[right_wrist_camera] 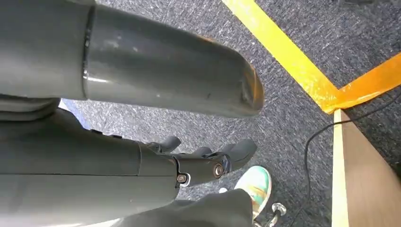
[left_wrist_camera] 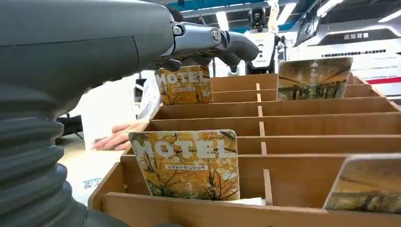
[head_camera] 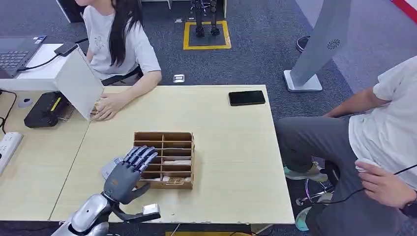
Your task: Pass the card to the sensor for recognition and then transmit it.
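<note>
A wooden card box [head_camera: 164, 138] with several slots stands on the table's near middle. In the left wrist view yellow "MOTEL" cards stand in its slots: one close [left_wrist_camera: 187, 163], one further back [left_wrist_camera: 184, 85], others at the far side [left_wrist_camera: 314, 78]. My left hand [head_camera: 129, 174] hovers over the box's left edge, fingers [left_wrist_camera: 213, 40] stretched out and apart, holding nothing. A black reader [head_camera: 46, 109] lies at the far left of the table. My right hand [right_wrist_camera: 156, 165] hangs beside the table over the carpet, fingers loosely apart and empty.
A white slanted stand [head_camera: 78, 81] rises beside the reader, with a seated person's hand [head_camera: 109, 105] next to it. A black phone [head_camera: 247, 98] lies at the far right edge. Another person [head_camera: 383, 132] sits to the right. A pale flat item [head_camera: 109, 168] lies under my left hand.
</note>
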